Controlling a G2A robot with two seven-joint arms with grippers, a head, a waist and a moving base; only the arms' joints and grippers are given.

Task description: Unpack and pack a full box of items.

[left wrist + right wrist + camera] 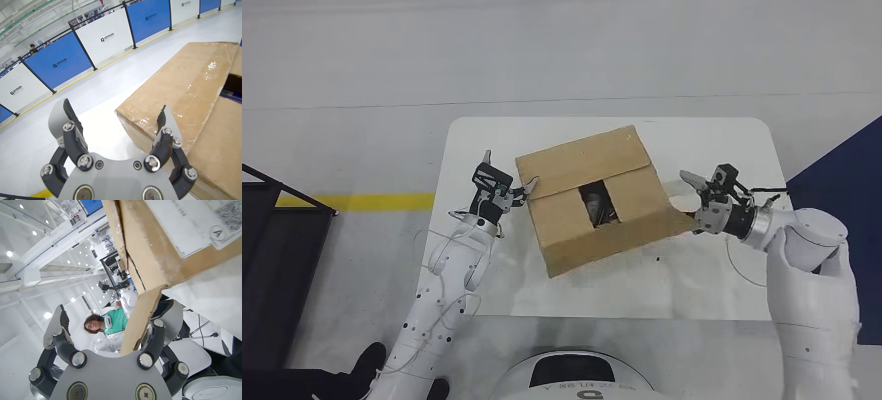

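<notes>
Left tool (115, 106) and right tool (115, 306), both released, flank the tan taped box (587, 200), flaps part-closed.

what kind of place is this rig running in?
Probably a fenced robot test hall, not a home or office: blue and white barrier panels, a yellow line on the pale floor, and a person in the background.

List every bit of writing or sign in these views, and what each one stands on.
Barrier panels: a logo with a word beside it on each panel. It is a brand name, so not quoted.
White label on the cardboard box: fine print and a code patch, too blurred to read, plus one circled letter mark.
</notes>
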